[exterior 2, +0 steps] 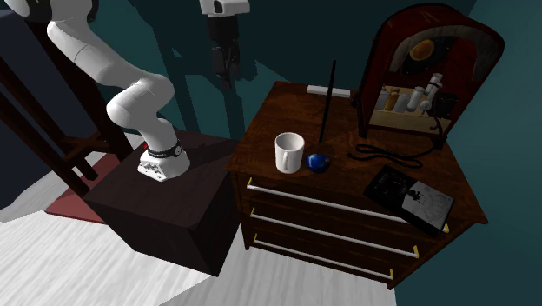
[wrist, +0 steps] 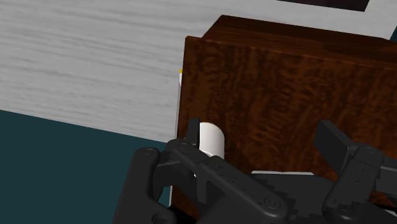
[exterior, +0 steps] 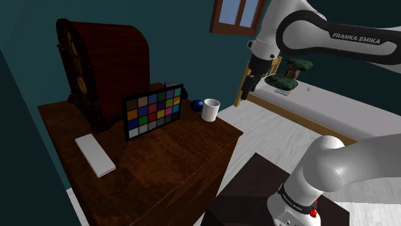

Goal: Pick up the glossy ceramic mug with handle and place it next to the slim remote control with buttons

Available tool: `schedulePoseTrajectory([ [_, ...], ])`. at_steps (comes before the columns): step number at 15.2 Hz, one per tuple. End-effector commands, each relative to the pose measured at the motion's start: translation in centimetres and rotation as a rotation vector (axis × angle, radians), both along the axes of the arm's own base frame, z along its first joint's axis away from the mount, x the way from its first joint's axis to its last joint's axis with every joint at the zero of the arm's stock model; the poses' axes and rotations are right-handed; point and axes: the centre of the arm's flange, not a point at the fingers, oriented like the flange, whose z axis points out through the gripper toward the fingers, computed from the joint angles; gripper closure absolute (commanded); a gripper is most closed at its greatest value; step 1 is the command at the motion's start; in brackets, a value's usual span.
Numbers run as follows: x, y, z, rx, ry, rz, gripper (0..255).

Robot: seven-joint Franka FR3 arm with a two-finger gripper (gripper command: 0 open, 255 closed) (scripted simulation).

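Nearest in the shoulder view, at five o'clock: dark box stand (exterior: pixel 257 186) carrying the base of the white arm (exterior: pixel 334 167). Next, brown wooden counter (exterior: pixel 173 167), drawer fronts showing in the second exterior view. On its near part, toward eight o'clock in the shoulder view, flat white remote (exterior: pixel 95 155), lying alone. Behind that, upright colour chart (exterior: pixel 153 111) on a black board, standing between remote and mug. Just past the chart's far end, small blue ball (exterior: pixel 196 105), and just beside it at its three o'clock, white mug (exterior: pixel 211 109), upright, mouth up, close to the counter's corner and well apart from the remote. At the mug's two o'clock, off the counter and raised over the pale plank floor (exterior: pixel 283 141), black hand (exterior: pixel 248 83), pointing down, well apart from the mug. In the wrist view, fingers (wrist: pixel 334 143) spread apart with nothing clasped, mug visible beyond one fingertip at the counter's edge. Farther back on the counter, at eleven o'clock, tall dark arched cabinet (exterior: pixel 103 58). Farthest, around one o'clock, a bed (exterior: pixel 347 106) and a window (exterior: pixel 236 14).
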Motion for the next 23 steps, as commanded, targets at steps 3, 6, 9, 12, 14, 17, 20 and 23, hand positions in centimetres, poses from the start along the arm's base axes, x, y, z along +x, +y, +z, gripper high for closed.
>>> schedulePoseTrajectory([
  [3,2.3,-0.2,-1.4,0.006,0.010,0.002,0],
  [6,5.8,-0.5,-3.7,0.016,0.026,0.005,0],
  [9,9.3,-0.8,-5.9,0.025,0.041,0.008,0],
  [12,12.7,-1.0,-8.3,0.034,0.057,0.011,0],
  [14,15.0,-1.1,-9.8,0.040,0.067,0.013,0],
  [17,18.4,-1.3,-12.3,0.050,0.082,0.016,0],
  [20,19.8,-1.4,-13.9,0.054,0.089,0.017,0],
  [23,19.8,-1.5,-15.4,0.054,0.089,0.017,0],
])
